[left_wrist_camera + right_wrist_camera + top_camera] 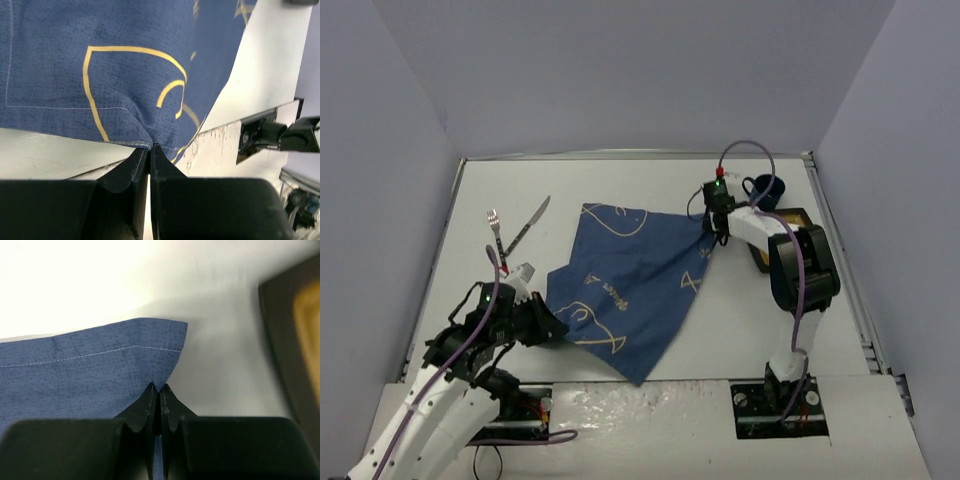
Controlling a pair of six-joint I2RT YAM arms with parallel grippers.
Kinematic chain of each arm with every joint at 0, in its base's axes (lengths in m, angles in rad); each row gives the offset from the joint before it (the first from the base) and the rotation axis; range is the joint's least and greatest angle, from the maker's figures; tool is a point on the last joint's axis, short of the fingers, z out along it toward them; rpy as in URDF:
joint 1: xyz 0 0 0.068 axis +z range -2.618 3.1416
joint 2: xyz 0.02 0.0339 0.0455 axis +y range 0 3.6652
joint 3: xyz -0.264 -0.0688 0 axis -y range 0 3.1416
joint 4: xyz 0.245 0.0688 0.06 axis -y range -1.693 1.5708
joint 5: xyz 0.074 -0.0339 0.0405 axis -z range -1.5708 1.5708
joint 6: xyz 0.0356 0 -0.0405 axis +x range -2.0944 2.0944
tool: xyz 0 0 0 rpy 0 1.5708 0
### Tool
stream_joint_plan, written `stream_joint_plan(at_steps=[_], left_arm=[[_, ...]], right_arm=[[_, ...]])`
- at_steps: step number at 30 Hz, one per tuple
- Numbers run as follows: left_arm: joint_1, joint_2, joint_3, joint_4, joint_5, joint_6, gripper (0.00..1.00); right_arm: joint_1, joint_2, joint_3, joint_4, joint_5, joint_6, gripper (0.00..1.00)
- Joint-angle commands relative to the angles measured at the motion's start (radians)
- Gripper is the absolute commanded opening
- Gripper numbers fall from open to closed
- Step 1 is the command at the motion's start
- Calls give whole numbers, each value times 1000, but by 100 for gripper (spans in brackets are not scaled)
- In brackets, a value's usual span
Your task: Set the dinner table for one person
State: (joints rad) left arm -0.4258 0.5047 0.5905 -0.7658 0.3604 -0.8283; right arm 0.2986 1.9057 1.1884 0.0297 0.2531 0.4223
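A blue fish-print cloth is stretched over the middle of the white dinner table. My left gripper is shut on the cloth's near left edge; the pinch shows in the left wrist view, with the cloth spreading above the jaws. My right gripper is shut on the cloth's far right corner; the right wrist view shows its tips clamped on the cloth. A fork and a knife lie at the far left.
A dark blue cup stands at the far right. A dark plate with a yellow centre lies beside it, partly behind my right arm; it shows in the right wrist view. Grey walls enclose the table.
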Motion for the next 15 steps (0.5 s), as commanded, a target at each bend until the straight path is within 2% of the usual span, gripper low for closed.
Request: stream_joint_plan(at_steps=[1, 4, 7, 8, 9, 11, 15], left_arm=[[-8, 153, 62, 79, 121, 64, 0], [-34, 231, 56, 158, 164, 44, 32], [-86, 264, 71, 200, 110, 33, 59], [-88, 274, 79, 201, 108, 32, 65], [-125, 291, 87, 223, 90, 23, 71], [-195, 316, 101, 261, 60, 6, 90], [-250, 362, 184, 246, -29, 46, 94]], right_arm=[[-30, 129, 350, -22, 23, -150, 9], [-30, 199, 514, -90, -32, -190, 40], [-30, 189, 572, -115, -65, -200, 74], [-30, 176, 571, -116, -66, -200, 75], [-30, 139, 557, -125, -69, -198, 83], [-30, 84, 517, -143, -75, -192, 90], [-5, -118, 322, -157, -128, -155, 91]])
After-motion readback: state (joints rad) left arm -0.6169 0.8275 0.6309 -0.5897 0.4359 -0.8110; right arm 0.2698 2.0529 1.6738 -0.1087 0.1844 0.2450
